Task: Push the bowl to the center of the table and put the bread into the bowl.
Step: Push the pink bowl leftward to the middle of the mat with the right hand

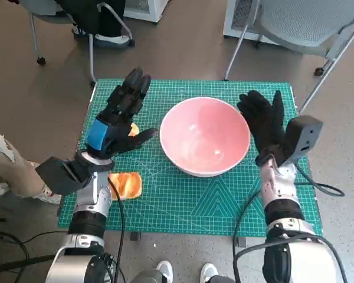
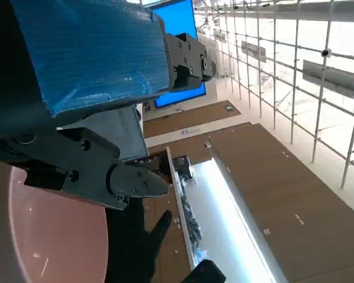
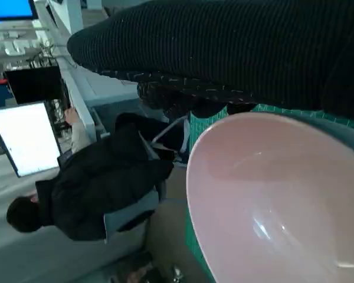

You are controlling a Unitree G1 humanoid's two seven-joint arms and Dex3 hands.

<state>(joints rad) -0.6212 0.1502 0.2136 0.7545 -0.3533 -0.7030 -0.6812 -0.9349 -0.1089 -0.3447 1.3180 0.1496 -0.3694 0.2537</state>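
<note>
Bowl [image 1: 205,137], bread [image 1: 125,184]: unmarked.

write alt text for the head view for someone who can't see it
A pink bowl sits empty near the middle of a green mat, flanked by the robot's left hand and gloved right hand, both open. A piece of bread lies on the mat beside the left forearm.

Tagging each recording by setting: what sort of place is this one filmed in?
Probably an office or lab used for robot trials: a green cutting mat covers the small table, wheeled office chairs stand around it, and a person sits at a lit screen nearby.
</note>
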